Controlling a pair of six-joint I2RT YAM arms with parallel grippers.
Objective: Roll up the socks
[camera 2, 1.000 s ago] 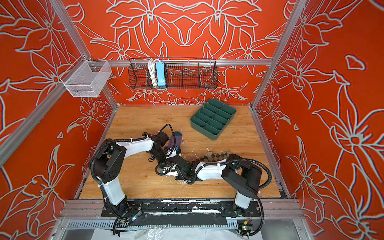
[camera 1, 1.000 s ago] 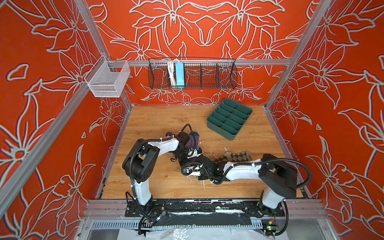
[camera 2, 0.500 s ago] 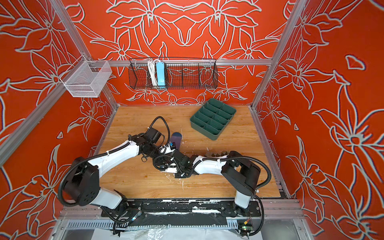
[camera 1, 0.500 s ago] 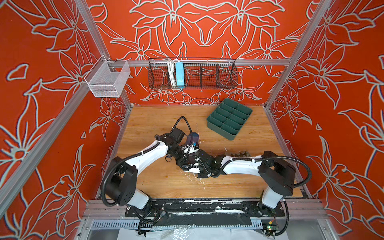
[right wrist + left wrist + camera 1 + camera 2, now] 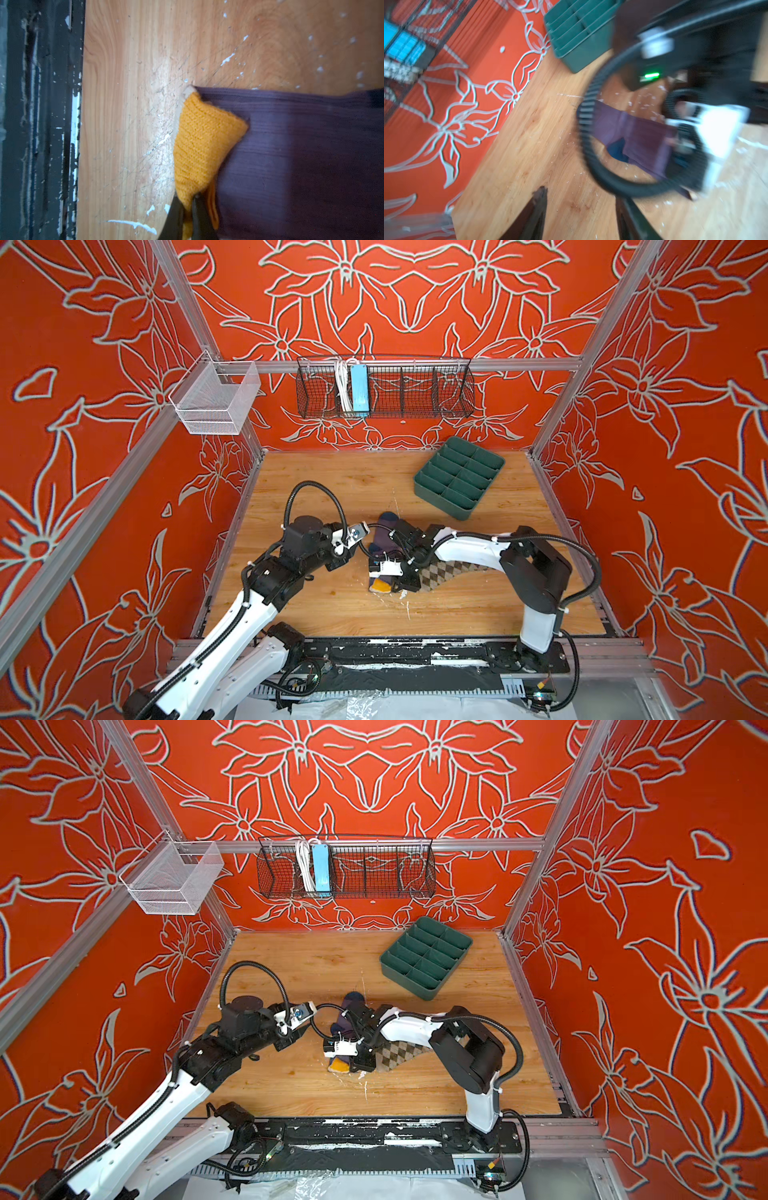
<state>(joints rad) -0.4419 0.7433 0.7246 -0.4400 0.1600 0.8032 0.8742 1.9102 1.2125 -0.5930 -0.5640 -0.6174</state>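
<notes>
logging the roll as unstarted, we judge: purple fabric sock with mustard-yellow cuff and beige-brown argyle sock lie unrolled near the green compartment tray; right gripper pinches the cuff, left gripper spread, empty.

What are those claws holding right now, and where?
The right gripper pinches the purple sock by its yellow cuff. The left gripper is open, holding nothing.

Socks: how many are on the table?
2. The purple sock lies centrally, cuff in the right hand; the argyle sock lies partly under the right arm.
</notes>
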